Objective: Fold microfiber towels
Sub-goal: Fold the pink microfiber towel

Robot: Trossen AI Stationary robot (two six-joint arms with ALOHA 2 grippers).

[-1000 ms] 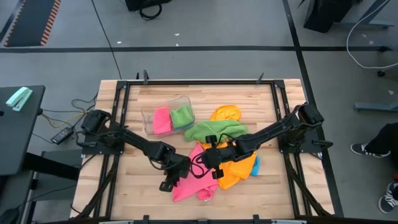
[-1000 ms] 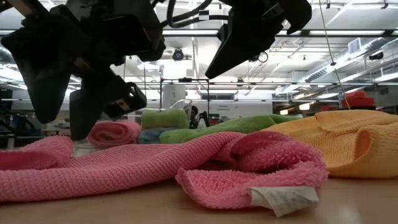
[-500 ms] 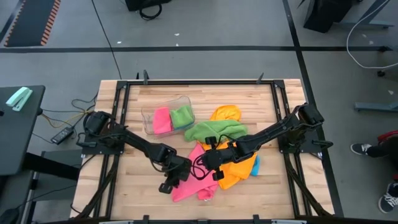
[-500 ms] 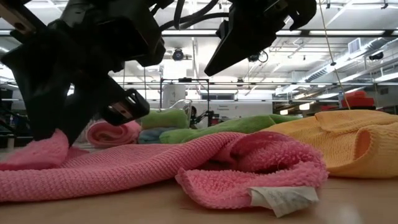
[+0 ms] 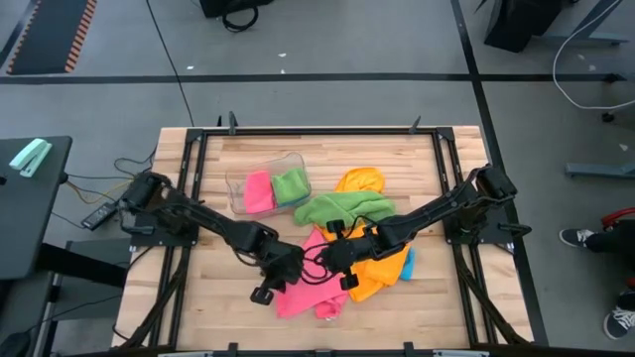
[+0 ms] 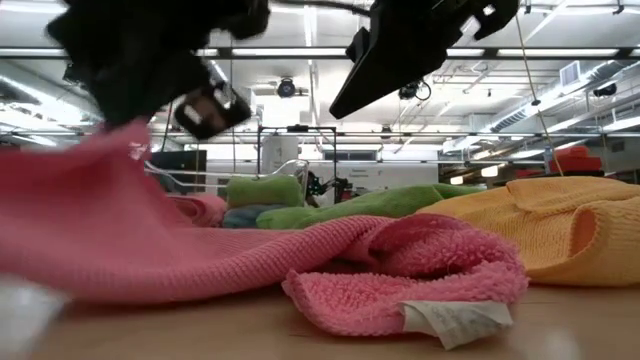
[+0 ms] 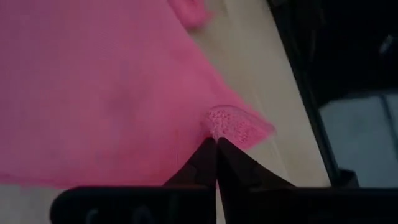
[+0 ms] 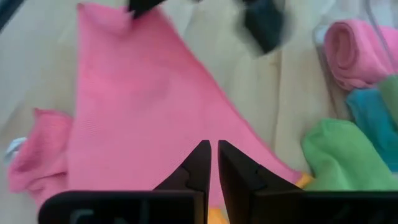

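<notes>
Pink towel: bright pink microfiber cloth (image 5: 308,283), spread and rumpled on the worktop near the middle of its front edge; one corner lifted off the wood, a white tag at a bunched fold (image 6: 440,322).
Other towels: green (image 5: 342,207) and orange (image 5: 369,260) cloths heaped just beside it, toward the worktop's centre and right side.
Folded towels: pink and green rolls in the clear tub (image 5: 266,188) toward the back left.
Left gripper: (image 5: 273,282) clenched on the pink towel's corner, fingers (image 7: 214,163) pinching the fabric edge.
Left arm: stretched in from the left edge, low.
Right gripper: (image 5: 340,260) fingers (image 8: 208,163) nearly together, holding nothing, poised over the pink towel.
Right arm: reaching in from the right edge.
</notes>
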